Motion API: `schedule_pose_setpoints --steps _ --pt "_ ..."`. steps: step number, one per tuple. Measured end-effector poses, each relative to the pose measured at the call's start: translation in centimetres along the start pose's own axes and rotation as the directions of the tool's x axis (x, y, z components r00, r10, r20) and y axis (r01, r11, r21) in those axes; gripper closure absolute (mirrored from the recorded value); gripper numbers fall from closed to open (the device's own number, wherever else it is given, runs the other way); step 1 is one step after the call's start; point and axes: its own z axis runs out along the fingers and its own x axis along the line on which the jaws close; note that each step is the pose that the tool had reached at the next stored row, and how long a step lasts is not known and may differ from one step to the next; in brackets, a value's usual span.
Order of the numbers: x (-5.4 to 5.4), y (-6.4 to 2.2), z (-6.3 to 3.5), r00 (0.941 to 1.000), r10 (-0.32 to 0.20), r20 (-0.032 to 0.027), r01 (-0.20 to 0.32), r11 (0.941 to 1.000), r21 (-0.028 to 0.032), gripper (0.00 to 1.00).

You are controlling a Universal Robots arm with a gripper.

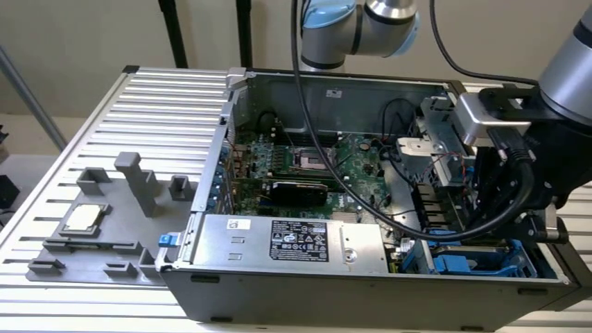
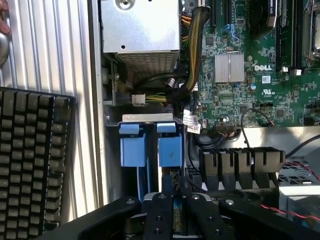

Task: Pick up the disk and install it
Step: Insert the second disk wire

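Pincer, wrist view: your black two-fingered pincer (image 2: 175,189) is closed on the disk, one finger on each flat face.
Disk, wrist view: the silver-grey hard drive in its blue plastic carrier (image 2: 173,201) hangs edge-on between the fingers, right above the drive bay.
Drive bay, wrist view: the grey metal bay (image 2: 148,118) in the case corner carries two blue plastic tabs (image 2: 133,145) side by side; the disk lines up with the tab nearer the green motherboard (image 2: 250,85).
Cables, wrist view: a black wire bundle (image 2: 192,167) runs just beside the bay, on its motherboard side.
Step in hand: seating the disk in the bay, by my reading. Keep it square to the slot, grip firm, and steer clear of that bundle.
Arm, exterior view: the black wrist housing (image 1: 518,201) reaches down into the open grey computer case (image 1: 370,295), over the bay.
Bay, exterior view: blue carrier plastic (image 1: 462,263) shows in the bay, beside the silver labelled power-supply box (image 1: 287,239).
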Motion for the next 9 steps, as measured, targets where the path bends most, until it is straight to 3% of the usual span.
schedule_pose_setpoints --steps 3,9 --pt "0.00 0.04 0.24 1.0000 -0.001 0.0008 0.000 1.0000 0.0042 0.84" --pt "-0.06 0.06 0.37 1.0000 0.000 0.0023 0.000 1.0000 0.0049 0.84"
